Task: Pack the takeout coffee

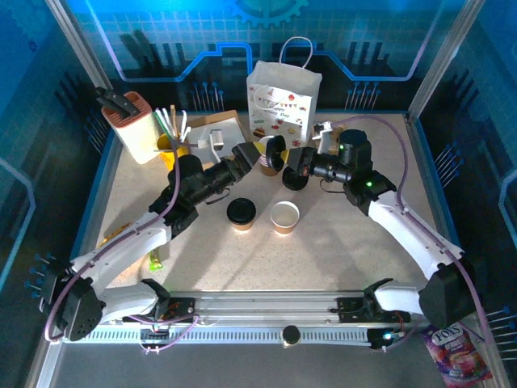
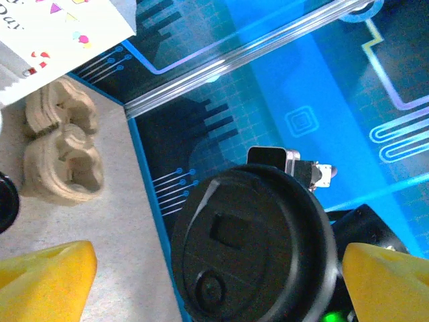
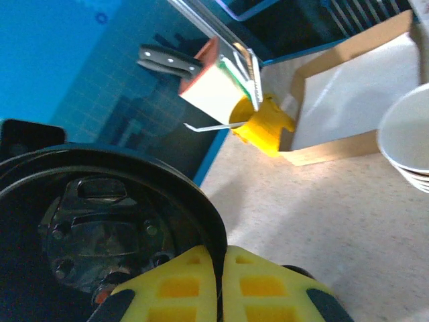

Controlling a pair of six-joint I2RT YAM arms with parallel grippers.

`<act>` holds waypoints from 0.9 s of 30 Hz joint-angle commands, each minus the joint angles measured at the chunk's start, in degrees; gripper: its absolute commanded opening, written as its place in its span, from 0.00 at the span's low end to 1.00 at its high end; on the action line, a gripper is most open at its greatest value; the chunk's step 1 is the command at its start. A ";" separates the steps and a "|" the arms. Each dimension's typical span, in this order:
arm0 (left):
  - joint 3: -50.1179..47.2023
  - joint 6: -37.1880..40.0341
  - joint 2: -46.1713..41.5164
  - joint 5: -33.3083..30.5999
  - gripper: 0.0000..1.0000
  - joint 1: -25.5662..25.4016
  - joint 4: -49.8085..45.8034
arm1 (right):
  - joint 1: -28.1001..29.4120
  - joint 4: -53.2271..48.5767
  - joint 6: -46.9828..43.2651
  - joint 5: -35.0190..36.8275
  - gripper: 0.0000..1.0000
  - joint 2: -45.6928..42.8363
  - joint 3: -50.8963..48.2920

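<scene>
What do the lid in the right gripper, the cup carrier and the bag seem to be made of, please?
The lid looks like moulded black plastic, smooth with a slight sheen. The cup carrier looks like pressed paper pulp: beige, matt, lumpy. The bag seems white printed paper, with creased flat sides.

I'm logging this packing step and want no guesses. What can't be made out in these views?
Left wrist view: the black lid hides whatever lies beyond it, and the bottom edge cuts it off.
Right wrist view: the white-lined cup is cut off by the right edge.
Top view: the paper bag hides its inside behind its own walls.
</scene>
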 commanded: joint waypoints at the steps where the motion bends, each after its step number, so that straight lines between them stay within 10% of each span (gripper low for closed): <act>1: 2.35 -4.88 1.69 1.71 0.96 -0.53 6.64 | 0.85 8.48 5.87 -2.95 0.08 -0.86 -0.98; 27: 1.24 -16.54 7.05 3.28 0.87 -0.85 19.55 | 2.71 25.28 16.33 -2.11 0.07 3.78 -4.64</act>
